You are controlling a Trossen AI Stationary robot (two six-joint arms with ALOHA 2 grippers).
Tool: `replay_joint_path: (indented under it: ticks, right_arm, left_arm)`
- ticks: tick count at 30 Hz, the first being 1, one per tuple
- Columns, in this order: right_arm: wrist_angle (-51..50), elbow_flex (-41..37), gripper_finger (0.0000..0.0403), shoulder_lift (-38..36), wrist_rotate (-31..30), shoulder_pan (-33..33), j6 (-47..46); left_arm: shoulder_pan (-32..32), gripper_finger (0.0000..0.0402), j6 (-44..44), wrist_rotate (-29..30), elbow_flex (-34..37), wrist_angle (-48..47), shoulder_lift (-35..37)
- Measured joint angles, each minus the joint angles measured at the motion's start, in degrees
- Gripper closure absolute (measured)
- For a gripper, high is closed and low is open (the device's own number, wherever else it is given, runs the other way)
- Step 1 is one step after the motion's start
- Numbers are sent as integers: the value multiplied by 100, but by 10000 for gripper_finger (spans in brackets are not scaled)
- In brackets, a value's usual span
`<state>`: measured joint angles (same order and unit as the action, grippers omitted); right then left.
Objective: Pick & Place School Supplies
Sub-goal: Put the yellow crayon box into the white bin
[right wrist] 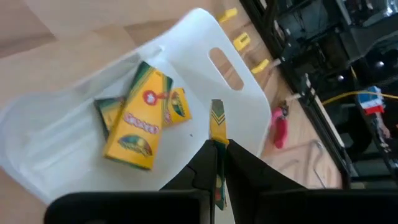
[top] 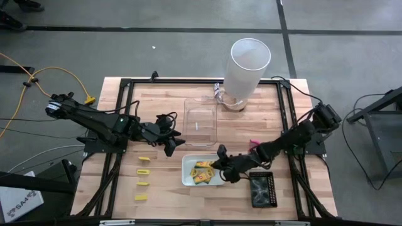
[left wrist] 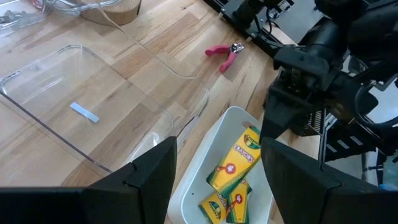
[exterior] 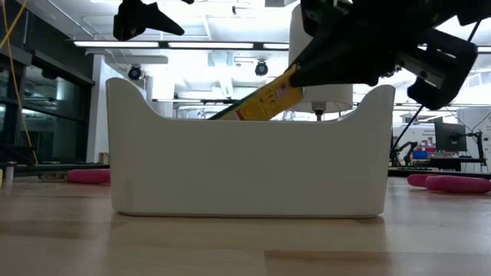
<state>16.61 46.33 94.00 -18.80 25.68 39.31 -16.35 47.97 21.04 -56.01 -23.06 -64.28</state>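
Several yellow-orange crayon packets (top: 202,172) lie in a white tray (top: 186,177), also seen in the left wrist view as packets (left wrist: 235,167). My right gripper (top: 220,165) hangs over the tray's right part, shut on one more packet (exterior: 268,98). My left gripper (top: 173,143) hovers open beyond the tray's far left corner, touching nothing; its fingers (left wrist: 152,180) frame the tray. Small yellow blocks (top: 144,171) lie in a column on the wood, left of the tray. A pink-handled tool (left wrist: 224,55) lies flat on the table. My right gripper (right wrist: 217,155) pinches a yellow packet between its two fingers, near the packet's upper end (right wrist: 217,132), which shows edge-on. The fingers come slanting down from the table's right. The packet (exterior: 265,101) sits tilted, its lower end sinking behind the tray's wall (exterior: 245,165), where it is hidden.
A clear tray (top: 201,122) lies beyond the white one, with a tall white cylinder (top: 247,68) behind it. A black tray (top: 262,189) sits right of the white tray. Bare wood lies around the yellow blocks and along the near edge.
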Motion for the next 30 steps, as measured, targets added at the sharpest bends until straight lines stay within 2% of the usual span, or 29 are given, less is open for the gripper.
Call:
replay_joint_path:
  ticks: [8,30]
  right_arm:
    - [45,-1,385,332,276,-113,4]
    - [186,2,385,338,526,-58,-30]
  left_arm:
    - [1,175,0,0,0,8,-1]
    - [1,175,0,0,0,8,-1]
